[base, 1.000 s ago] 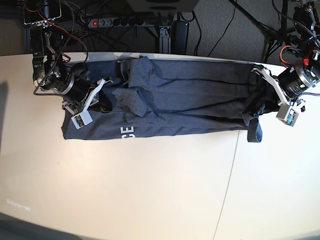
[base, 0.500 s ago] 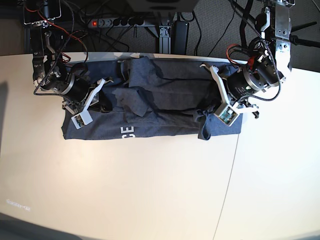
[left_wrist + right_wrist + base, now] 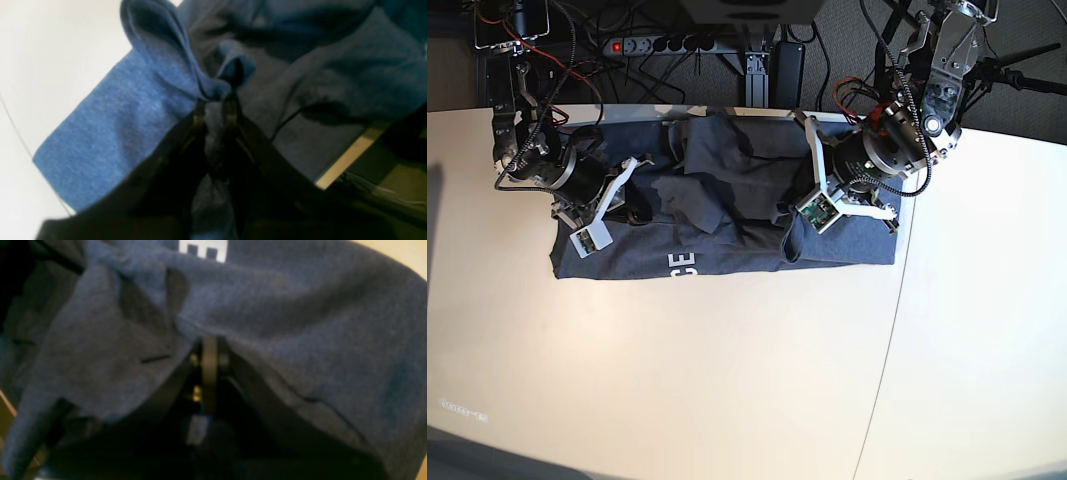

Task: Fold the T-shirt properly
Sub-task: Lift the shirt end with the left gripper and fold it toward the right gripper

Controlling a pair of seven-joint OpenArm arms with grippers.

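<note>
on the white table [image 3: 727, 380], the t-shirt [image 3: 727, 215] lies bunched along the far edge, white lettering [image 3: 682, 266] showing at its near hem. at the left of the base view, the right gripper [image 3: 632, 212] presses into the cloth, its fingers [image 3: 209, 360] together with fabric lying beneath them. toward the right, the left gripper [image 3: 785, 212] has its fingers [image 3: 199, 115] clamped on a raised fold of the t-shirt, doubled over the rest.

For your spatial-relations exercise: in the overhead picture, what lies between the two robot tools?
Only rumpled cloth of the slate-blue cotton T-shirt spans from the right tool to the left tool; the base view shows it.
</note>
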